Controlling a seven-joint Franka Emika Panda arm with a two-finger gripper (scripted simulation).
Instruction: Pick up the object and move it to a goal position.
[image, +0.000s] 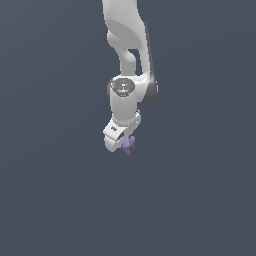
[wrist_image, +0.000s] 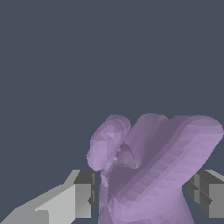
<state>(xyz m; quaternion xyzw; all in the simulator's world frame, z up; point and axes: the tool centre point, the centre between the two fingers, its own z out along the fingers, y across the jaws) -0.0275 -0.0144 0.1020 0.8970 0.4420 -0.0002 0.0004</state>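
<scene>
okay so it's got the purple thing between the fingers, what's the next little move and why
Probably keep the grip and begin carrying it toward the goal. In the wrist view the purple object sits between both fingers, and the exterior view shows it tucked under the gripper. No goal marker shows, so direction is unclear.

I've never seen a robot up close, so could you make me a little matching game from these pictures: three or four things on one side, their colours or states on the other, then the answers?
Things:
1. arm
2. object
3. fingers
4. background

Descriptions:
A. light purple and lumpy, sitting between the fingers
B. plain dark blue-grey all over
C. white, reaching down from the top of the exterior view
D. grey blocks, one on each side of the lumpy thing

Pairs: 1-C, 2-A, 3-D, 4-B
</scene>
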